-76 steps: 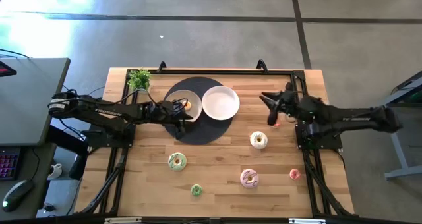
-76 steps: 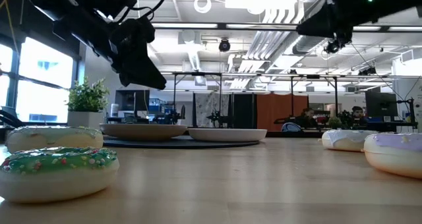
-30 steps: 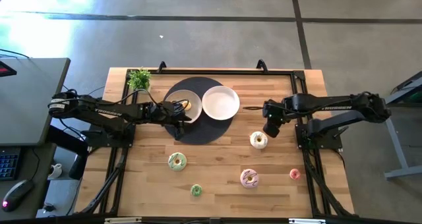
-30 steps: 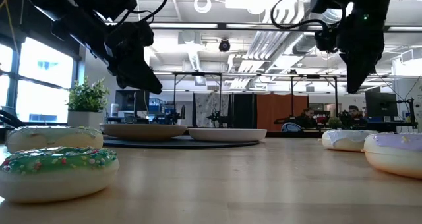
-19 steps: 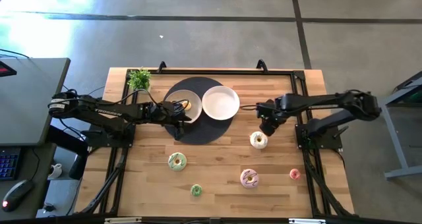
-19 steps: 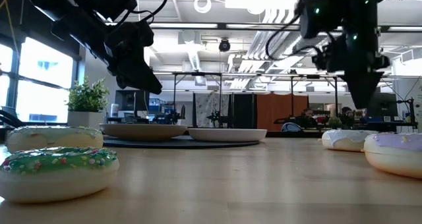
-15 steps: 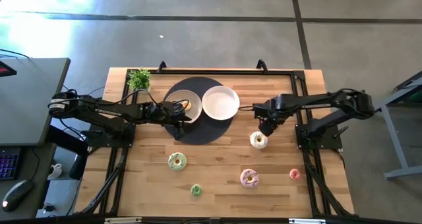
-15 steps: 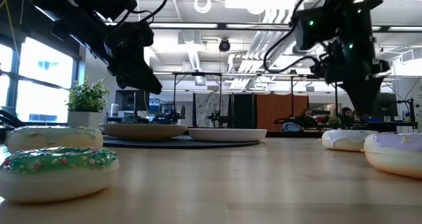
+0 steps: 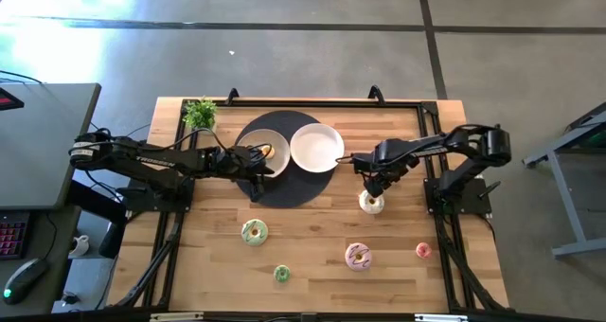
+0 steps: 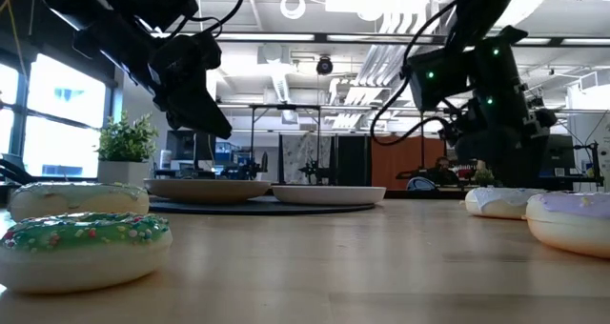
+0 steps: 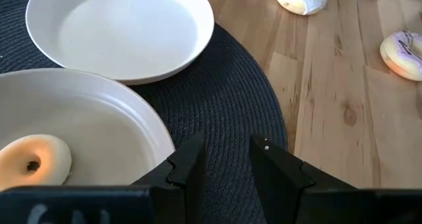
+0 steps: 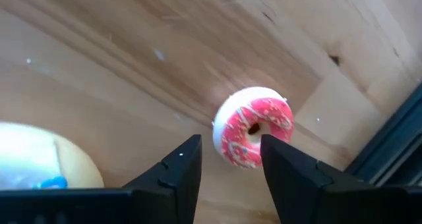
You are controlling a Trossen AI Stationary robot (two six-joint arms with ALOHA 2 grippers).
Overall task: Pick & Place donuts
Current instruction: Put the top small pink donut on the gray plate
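A small orange donut (image 9: 268, 152) (image 11: 31, 161) lies in the left white plate (image 9: 248, 137), and my open left gripper (image 9: 259, 160) (image 11: 227, 174) hovers just beside it. The right white plate (image 9: 316, 147) has nothing in it. My right gripper (image 9: 372, 184) (image 12: 229, 174) is open and hangs low just past the white-iced donut (image 9: 371, 203) (image 12: 30, 159), which is not between its fingers. On the wood lie a green-iced donut (image 9: 254, 231) (image 10: 86, 243), a tiny green donut (image 9: 281, 274), a pink-iced donut (image 9: 358, 256) and a small red donut (image 9: 422, 250) (image 12: 254, 135).
Both plates sit on a round dark woven mat (image 9: 284, 185). A small potted plant (image 9: 200, 113) stands at the table's far left corner. A black frame rail (image 9: 445, 237) runs along the right side. Bare wood lies between the mat and the near edge.
My right gripper has moved toward the table's near edge and come down, tipping to point downward, until it hangs low beside the white-iced donut. My left arm and all the donuts have stayed where they were.
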